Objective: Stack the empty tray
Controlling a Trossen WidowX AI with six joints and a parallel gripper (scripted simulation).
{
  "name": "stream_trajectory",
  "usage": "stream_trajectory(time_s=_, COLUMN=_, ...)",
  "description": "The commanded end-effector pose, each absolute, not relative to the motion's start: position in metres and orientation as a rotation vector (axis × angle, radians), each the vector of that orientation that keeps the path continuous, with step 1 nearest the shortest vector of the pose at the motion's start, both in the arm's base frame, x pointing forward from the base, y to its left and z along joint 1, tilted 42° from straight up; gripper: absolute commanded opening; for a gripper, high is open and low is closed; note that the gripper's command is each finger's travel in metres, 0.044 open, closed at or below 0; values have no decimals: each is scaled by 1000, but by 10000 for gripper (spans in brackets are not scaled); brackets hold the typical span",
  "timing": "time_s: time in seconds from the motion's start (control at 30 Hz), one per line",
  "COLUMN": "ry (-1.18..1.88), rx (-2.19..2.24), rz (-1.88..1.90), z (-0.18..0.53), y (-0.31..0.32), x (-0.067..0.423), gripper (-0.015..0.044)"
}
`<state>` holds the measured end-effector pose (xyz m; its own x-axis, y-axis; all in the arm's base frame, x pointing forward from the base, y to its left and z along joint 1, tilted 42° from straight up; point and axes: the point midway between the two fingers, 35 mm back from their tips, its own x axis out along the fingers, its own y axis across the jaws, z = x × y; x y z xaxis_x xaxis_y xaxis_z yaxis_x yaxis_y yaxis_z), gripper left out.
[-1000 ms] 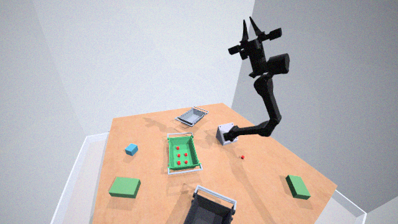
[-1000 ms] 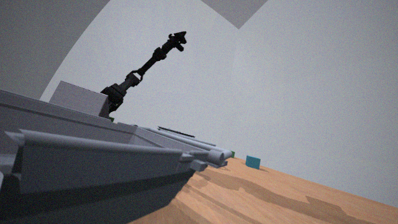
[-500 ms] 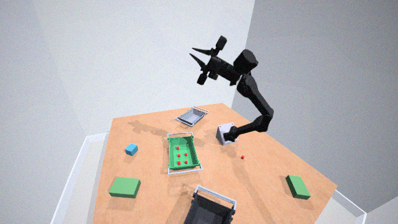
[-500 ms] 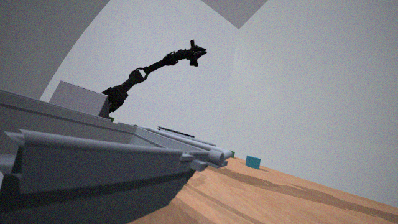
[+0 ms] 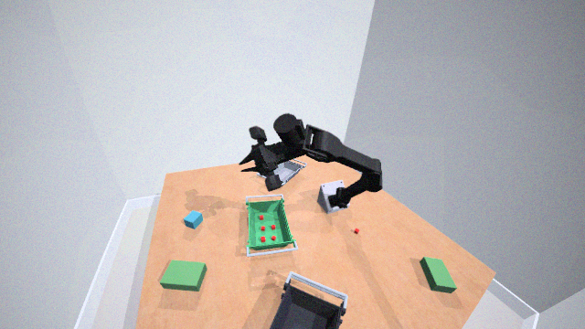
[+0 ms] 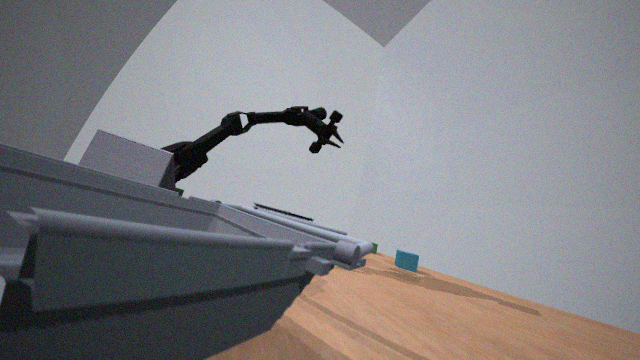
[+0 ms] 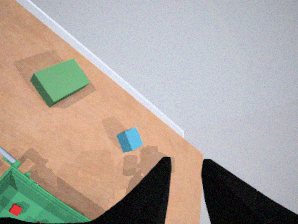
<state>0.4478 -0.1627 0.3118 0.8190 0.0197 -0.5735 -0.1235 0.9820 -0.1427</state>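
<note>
Nothing was yet done: the green loaded tray (image 5: 254,228) bars were left swung out, the grey empty tray (image 5: 289,173) at twelve o'clock was untouched, and the fingers were held narrow on nothing.

High overhead view, perhaps table-level exterior, close downward wrist view, all sharing the blue cube (image 5: 194,219).

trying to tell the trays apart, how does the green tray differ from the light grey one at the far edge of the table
The green tray holds five small red blocks; no load shows in the grey tray. The green tray sits mid-table in full view, while the grey tray lies at the far edge, partly hidden under the arm's hand. The green one looks larger in the top view. Both have pale wire bars at their ends.
</note>
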Motion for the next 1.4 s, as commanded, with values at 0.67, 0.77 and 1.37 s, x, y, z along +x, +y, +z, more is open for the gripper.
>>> stream_trajectory(time_s=0.67, ry=1530, rx=715, rz=429, z=182, y=77, x=400, gripper=88)
stream_trajectory(time_s=0.77, ry=1530, rx=715, rz=428, z=179, y=79, x=401, gripper=88)
stream_trajectory(time_s=1.37, ry=1529, rx=717, rz=431, z=138, y=116, x=402, gripper=88)
